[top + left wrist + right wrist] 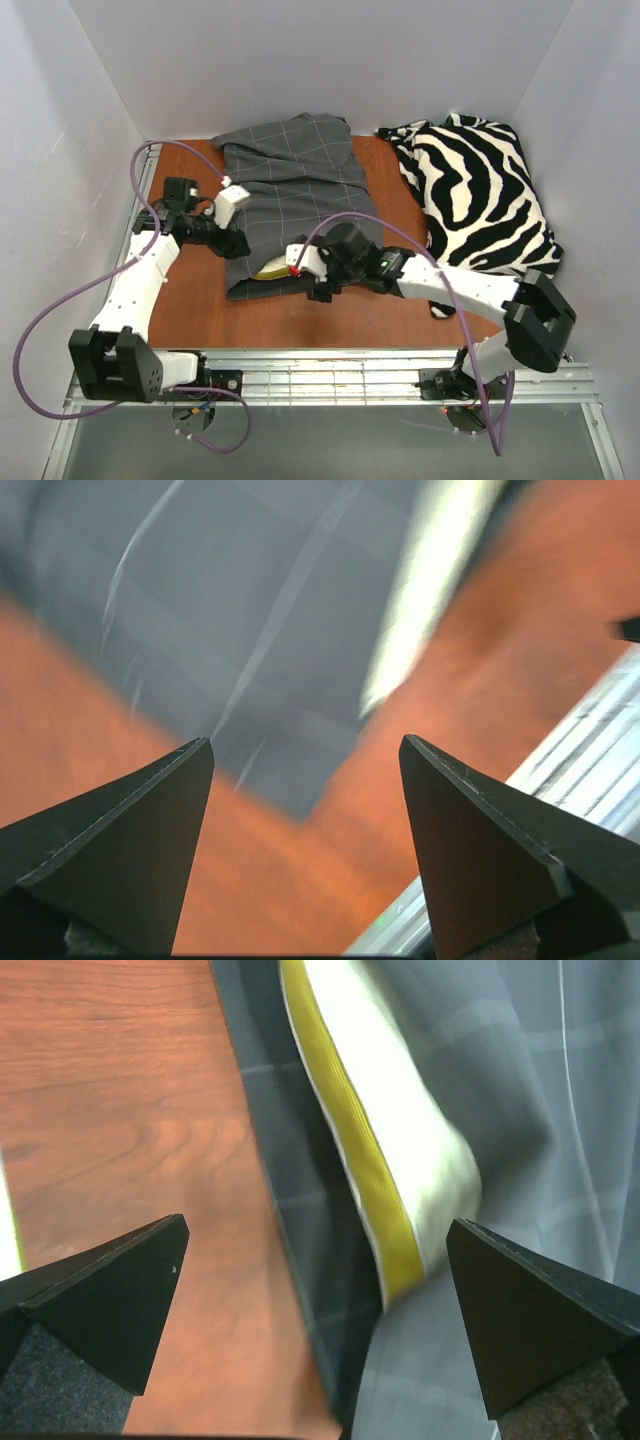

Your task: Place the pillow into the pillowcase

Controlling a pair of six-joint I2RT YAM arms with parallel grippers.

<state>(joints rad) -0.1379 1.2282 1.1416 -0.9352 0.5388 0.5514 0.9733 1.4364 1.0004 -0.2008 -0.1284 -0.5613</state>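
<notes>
On the brown surface (190, 310), the pillow (400, 1150) lies almost all inside the grey pillowcase (295, 190), with one yellow corner poking out. The left claw (305, 745) and right claw (315, 1225) both gape wide and hold nothing, probably to grab the cloth edge.

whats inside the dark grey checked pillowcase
A cream-white foam pillow with a yellow-green edge: one corner shows at the near opening of the dark grey grid-lined cloth pillowcase. The rest is covered.

Black-and-white zebra-striped fabric (470, 190) bunched at far right on reddish-brown wooden tabletop (200, 310), near white enclosure walls (300, 60). Silver metal rail frame (340, 375) along near edge.
</notes>
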